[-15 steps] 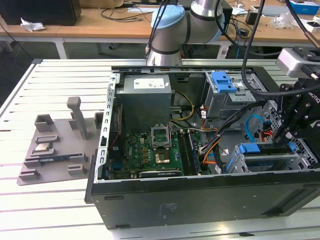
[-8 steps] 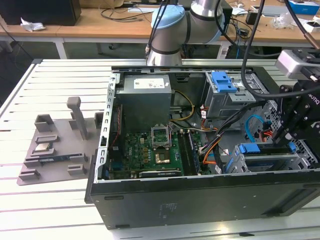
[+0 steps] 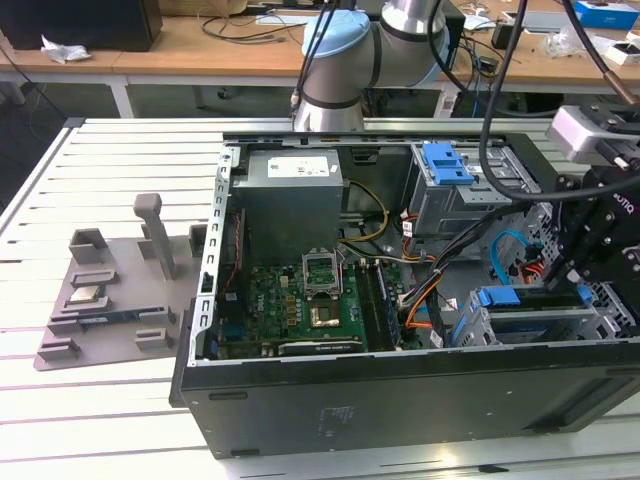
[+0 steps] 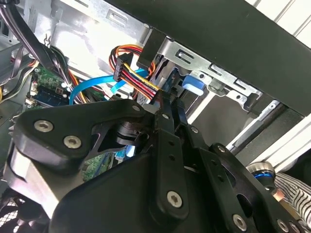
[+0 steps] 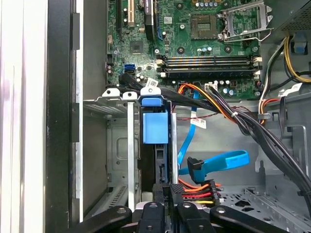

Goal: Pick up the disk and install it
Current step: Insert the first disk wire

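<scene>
The disk [image 5: 154, 127] stands on edge in a metal bay slot of the open computer case, its bright blue carrier tab [image 4: 192, 82] at the far end. In the exterior view the disk [image 3: 500, 297] lies in the lower bay at the case's right front corner. My gripper [image 5: 169, 188] sits at the disk's near end, fingers close together, tips against or just short of that end. A power cable's connector lies between the fingers [image 4: 164, 104]. In the exterior view the gripper [image 3: 572, 280] hangs just above the bay.
Orange, red and black power cables [image 5: 197, 190] and a blue data cable [image 5: 218, 161] lie right beside the bay. The motherboard [image 3: 300, 300], the power supply [image 3: 290, 190] and a second blue carrier [image 3: 447, 163] fill the case. A grey fixture [image 3: 110, 290] sits on the table at the exterior view's left.
</scene>
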Tool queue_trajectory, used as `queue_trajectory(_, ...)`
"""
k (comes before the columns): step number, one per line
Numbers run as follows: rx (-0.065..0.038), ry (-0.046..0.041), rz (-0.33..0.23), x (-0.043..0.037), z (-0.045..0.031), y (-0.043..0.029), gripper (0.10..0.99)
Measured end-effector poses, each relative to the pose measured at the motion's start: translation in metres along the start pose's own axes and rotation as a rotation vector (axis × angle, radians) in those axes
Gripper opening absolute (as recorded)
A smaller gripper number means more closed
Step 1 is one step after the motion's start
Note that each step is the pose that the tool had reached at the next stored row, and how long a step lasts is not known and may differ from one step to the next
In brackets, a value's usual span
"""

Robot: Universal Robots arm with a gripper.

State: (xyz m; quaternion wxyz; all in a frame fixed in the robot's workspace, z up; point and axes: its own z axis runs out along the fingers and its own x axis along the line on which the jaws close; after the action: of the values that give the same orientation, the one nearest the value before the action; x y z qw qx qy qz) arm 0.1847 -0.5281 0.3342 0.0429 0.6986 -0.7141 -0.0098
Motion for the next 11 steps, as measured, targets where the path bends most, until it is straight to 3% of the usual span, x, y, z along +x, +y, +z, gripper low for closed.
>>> queue_trajectory(4,0.0,-0.0005,0.0,-0.0001,0.0016,0.0009,0.169)
queue_trajectory(5,-0.001,-0.0036,0.0,-0.0002,0.003,0.001,0.18)
queue_trajectory(6,0.0,-0.0025,0.0,-0.0002,0.0028,0.001,0.243)
queue_trajectory(7,0.0,-0.0007,0.0,-0.0001,0.0017,0.0011,0.243)
queue_trajectory(11,0.0,-0.0006,0.0,-0.002,-0.0134,0.0023,0.243)
